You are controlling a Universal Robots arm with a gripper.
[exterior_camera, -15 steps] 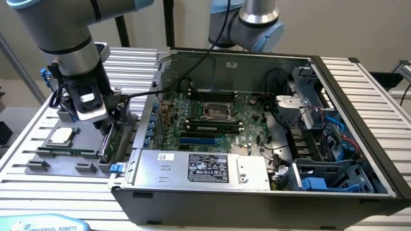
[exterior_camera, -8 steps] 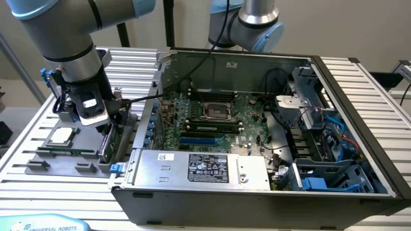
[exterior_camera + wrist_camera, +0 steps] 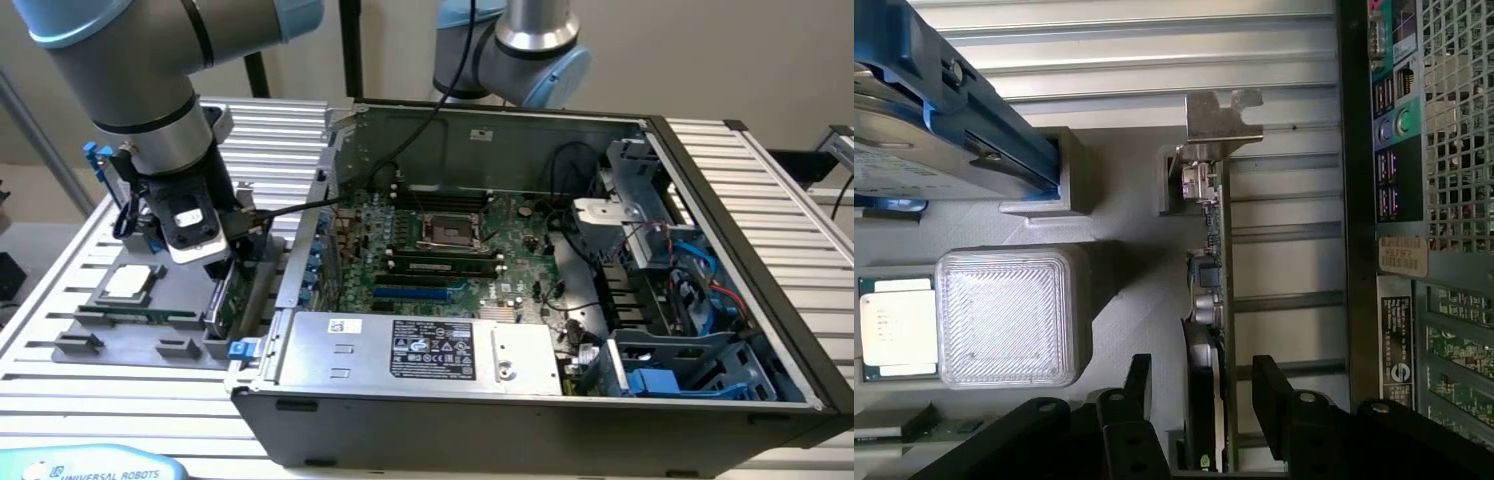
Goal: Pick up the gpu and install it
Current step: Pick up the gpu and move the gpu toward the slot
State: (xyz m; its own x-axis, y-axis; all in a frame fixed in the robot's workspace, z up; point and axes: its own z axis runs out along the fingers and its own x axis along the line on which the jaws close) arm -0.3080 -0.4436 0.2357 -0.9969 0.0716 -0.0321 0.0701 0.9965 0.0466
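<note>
The gpu (image 3: 1210, 290) is a thin green card standing on edge in the grey parts holder (image 3: 1134, 215), its silver end bracket (image 3: 1222, 118) at the far end. My gripper (image 3: 1204, 378) is open and straddles the card, one black finger (image 3: 1137, 392) on each side with a gap between each and the board. In the exterior view the gripper (image 3: 220, 268) is low over the grey parts holder (image 3: 120, 345) at the exterior view's left, beside the gpu (image 3: 242, 292), just outside the computer case (image 3: 747, 240).
The case lies open with its motherboard (image 3: 441, 250) exposed and the power supply (image 3: 414, 350) at the front. On the holder are a processor chip (image 3: 894, 325), a clear plastic block (image 3: 1009, 315) and a hard drive with blue rails (image 3: 924, 120). The case's rear panel (image 3: 1414, 200) is close beside the card.
</note>
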